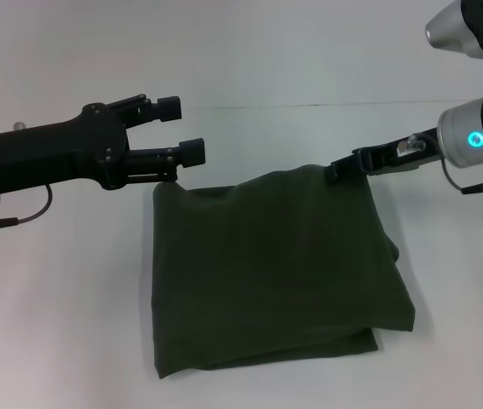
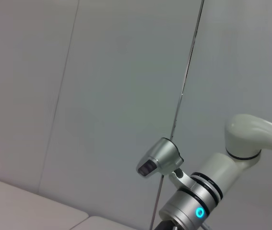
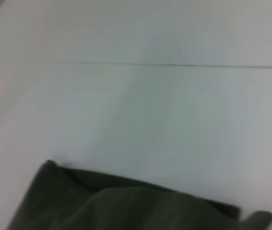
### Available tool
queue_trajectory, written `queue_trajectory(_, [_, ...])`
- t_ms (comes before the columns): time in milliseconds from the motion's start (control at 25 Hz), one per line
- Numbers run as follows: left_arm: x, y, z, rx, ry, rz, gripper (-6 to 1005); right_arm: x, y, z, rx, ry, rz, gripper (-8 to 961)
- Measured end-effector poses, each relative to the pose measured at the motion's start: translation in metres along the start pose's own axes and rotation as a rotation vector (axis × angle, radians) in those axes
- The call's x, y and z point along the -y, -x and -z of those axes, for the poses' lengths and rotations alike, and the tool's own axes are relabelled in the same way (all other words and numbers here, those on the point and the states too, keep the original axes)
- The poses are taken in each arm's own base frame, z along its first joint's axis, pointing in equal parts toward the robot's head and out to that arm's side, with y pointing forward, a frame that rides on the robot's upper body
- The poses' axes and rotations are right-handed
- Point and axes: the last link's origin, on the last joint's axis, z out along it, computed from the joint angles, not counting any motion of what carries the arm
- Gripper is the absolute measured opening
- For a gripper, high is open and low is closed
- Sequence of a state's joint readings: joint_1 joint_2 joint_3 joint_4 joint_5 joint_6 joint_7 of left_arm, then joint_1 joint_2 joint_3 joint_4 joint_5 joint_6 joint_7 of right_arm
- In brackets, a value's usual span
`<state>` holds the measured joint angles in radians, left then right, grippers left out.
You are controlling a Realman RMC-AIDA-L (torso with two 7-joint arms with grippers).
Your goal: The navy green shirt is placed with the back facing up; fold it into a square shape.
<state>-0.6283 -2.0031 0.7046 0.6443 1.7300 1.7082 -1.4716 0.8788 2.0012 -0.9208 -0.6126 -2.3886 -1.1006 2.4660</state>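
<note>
Navy green shirt (image 1: 275, 273) lying on the white counter (image 1: 62, 324), already folded into a roughly square, layered packet, plain side up, lower edge showing stacked layers that do not quite line up. Far right corner lifted slightly off the counter, at the fingers of the right hand (image 1: 343, 168), opening to release the cloth. Left hand (image 1: 180, 128) hanging above and just beyond the far left corner, fingers spread apart, nothing held. Risk from here, as a judgement: releasing the raised corner carelessly or dragging it sideways could pull the top layer askew and spoil the square; a snagged hem on the right hand's fingers would tug the whole packet; the open left hand, dropping low, could ruck the near corner.
</note>
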Motion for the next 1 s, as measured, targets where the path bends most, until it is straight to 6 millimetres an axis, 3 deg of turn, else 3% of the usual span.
queue_trajectory(320, [-0.001, 0.001, 0.003, 0.006, 0.001, 0.02, 937, 0.015, 0.016, 0.009, 0.085, -0.133, 0.073, 650])
queue_trajectory(480, [0.0, 0.001, 0.005, 0.01, -0.001, 0.034, 937, 0.013, 0.027, 0.015, 0.136, -0.139, 0.113, 718])
queue_trajectory(600, [0.0, 0.001, 0.008, 0.016, -0.003, 0.043, 936, -0.005, 0.03, 0.016, 0.152, -0.052, 0.151, 735])
queue_trajectory(760, [0.0, 0.005, 0.012, 0.027, -0.01, 0.059, 936, -0.026, 0.014, 0.004, 0.13, 0.058, 0.256, 735])
queue_trajectory(1000, [-0.001, 0.008, 0.013, 0.039, -0.013, 0.061, 936, -0.014, -0.016, -0.003, 0.247, 0.106, 0.397, 734])
